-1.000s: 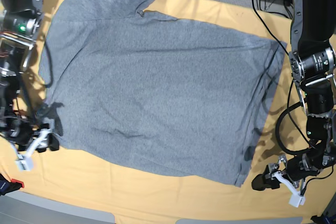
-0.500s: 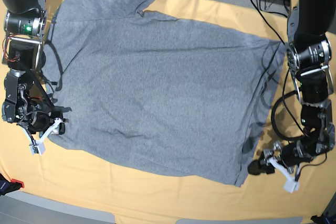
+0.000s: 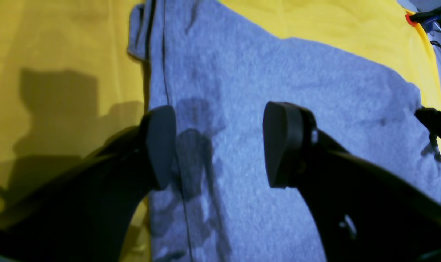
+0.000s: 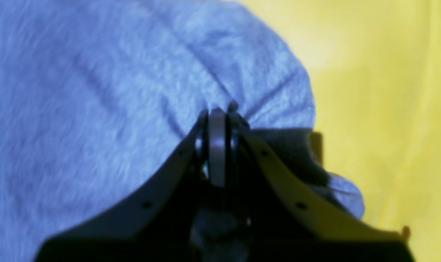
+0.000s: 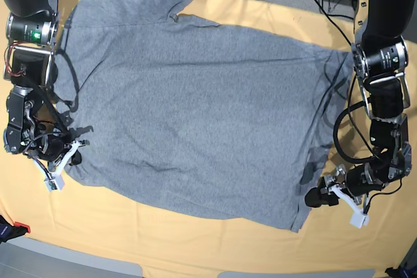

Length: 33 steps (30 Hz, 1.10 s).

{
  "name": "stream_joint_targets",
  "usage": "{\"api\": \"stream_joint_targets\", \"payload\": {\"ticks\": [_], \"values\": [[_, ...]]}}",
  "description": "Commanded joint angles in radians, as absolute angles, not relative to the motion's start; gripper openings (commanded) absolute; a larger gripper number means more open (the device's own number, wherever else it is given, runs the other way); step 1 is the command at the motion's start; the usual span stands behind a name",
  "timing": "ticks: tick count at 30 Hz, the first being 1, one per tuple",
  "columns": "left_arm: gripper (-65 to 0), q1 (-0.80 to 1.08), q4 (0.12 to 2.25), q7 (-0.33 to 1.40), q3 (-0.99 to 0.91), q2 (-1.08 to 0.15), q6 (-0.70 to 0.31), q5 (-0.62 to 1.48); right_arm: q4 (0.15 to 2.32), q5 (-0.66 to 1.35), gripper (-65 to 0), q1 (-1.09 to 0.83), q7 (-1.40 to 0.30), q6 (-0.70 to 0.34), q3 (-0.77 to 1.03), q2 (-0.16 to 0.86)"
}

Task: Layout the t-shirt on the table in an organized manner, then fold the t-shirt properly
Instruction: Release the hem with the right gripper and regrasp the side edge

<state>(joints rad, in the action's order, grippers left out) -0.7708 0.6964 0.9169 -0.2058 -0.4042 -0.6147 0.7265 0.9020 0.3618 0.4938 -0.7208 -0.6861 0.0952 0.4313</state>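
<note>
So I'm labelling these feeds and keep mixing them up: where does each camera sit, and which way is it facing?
Base: overhead, looking down on the t-shirt spread over the table; both arms show at the sides.
Left wrist: on the left arm, looking past the open left gripper onto the shirt's hemmed edge.
Right wrist: on the right arm, looking at the right gripper pinched shut on grey fabric.
Shared: the shirt and the yellow cloth appear in all three; base shows both grippers.

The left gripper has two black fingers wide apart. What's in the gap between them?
Only the grey t-shirt, lying flat beneath the open left gripper. The left wrist view shows this; nothing is pinched.
</note>
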Motion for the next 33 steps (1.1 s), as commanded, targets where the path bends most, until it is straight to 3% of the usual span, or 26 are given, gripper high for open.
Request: {"api": "stream_joint_targets", "payload": {"ticks": [1,5,19,30,31,33], "values": [[-26.2,-0.813,0.713,0.895,-0.21,-0.416,-0.63,0.755,0.947,0.408,-65.0,0.522,-0.725,-0.698,0.1,0.447],[-26.2,-0.812,0.713,0.895,-0.21,-0.416,-0.637,0.754,1.102,0.484,-65.0,0.455,-0.817,-0.698,0.1,0.447],[-26.2,-0.815,0.713,0.891,-0.21,-0.416,-0.637,0.754,1.834,0.499,-65.0,-0.023,-0.817,-0.698,0.1,0.449],[-26.2,-0.815,0.713,0.891,-0.21,-0.416,-0.637,0.754,1.99,0.612,-65.0,-0.24,-0.852,-0.698,0.084,0.449],[-26.2,-0.815,0.713,0.891,-0.21,-0.415,-0.637,0.757,1.99,0.631,-63.2,-0.24,-0.863,-0.698,0.084,0.449],[-26.2,-0.815,0.713,0.891,-0.21,-0.415,-0.637,0.765,1.99,0.678,-47.5,-0.235,-0.89,-0.698,0.085,0.449]]}}
